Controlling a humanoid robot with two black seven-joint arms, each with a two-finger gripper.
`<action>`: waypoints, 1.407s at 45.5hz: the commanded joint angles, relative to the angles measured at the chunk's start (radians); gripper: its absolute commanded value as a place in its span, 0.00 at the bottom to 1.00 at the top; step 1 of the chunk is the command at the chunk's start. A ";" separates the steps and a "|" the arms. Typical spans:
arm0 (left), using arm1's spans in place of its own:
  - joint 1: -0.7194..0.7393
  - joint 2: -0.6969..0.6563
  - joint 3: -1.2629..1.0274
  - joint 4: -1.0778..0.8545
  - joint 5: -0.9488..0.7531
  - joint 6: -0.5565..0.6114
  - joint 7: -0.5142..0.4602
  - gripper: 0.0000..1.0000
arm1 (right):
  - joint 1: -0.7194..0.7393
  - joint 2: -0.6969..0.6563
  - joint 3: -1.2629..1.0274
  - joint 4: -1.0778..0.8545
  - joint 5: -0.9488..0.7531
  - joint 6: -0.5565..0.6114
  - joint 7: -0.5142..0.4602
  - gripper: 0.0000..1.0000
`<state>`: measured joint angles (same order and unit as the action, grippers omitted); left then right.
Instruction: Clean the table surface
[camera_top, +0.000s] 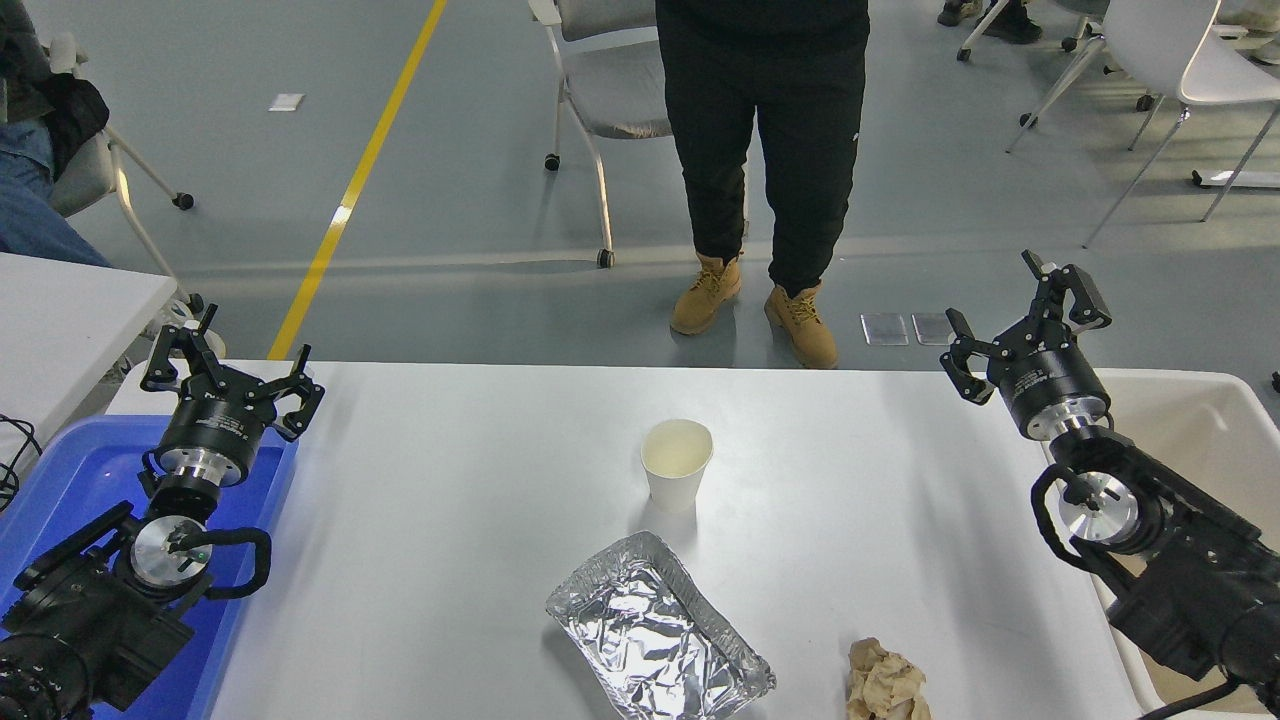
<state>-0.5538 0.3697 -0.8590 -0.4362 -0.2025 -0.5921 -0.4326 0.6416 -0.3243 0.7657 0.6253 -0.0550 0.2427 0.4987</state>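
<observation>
Three pieces of litter lie on the counter (420, 480), the wide white-grey top that fills the middle of the view: a white paper cup (677, 462) standing upright near the centre, a crumpled foil tray (658, 628) just in front of it, and a wad of brown paper (885, 682) at the near edge, to the right of the tray. A beige tub (1215, 420) sits off the right end of the counter, a blue bin (80, 480) off the left end. The right pincer (1020, 315) hangs above the far right corner of the counter, fingers spread wide, holding and touching nothing. The left pincer (232, 370) is held over the blue bin at the lower left, likewise wide open and empty. No item appears to have been cleared yet.

The step in hand is judged to be the first reach. The cup is probably best taken from the side by its wall and kept upright, since its contents cannot be made out. The foil would likely buckle under a hard squeeze, so a grip on its rim seems safer. A person (765, 150) stands at the far side, well clear.
</observation>
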 joint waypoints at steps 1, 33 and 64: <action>0.000 0.000 0.000 -0.001 0.000 -0.003 -0.002 1.00 | -0.003 0.001 0.004 0.001 0.001 0.000 0.000 0.97; 0.000 0.000 0.000 0.001 0.000 0.000 -0.002 1.00 | 0.001 -0.001 -0.002 -0.003 0.000 0.001 0.000 0.97; 0.000 0.000 0.000 -0.001 0.000 -0.002 0.000 1.00 | 0.165 -0.179 -0.290 -0.045 -0.002 0.010 -0.006 0.97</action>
<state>-0.5538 0.3697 -0.8590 -0.4367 -0.2025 -0.5923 -0.4340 0.7119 -0.3985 0.6930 0.5768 -0.0561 0.2455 0.4967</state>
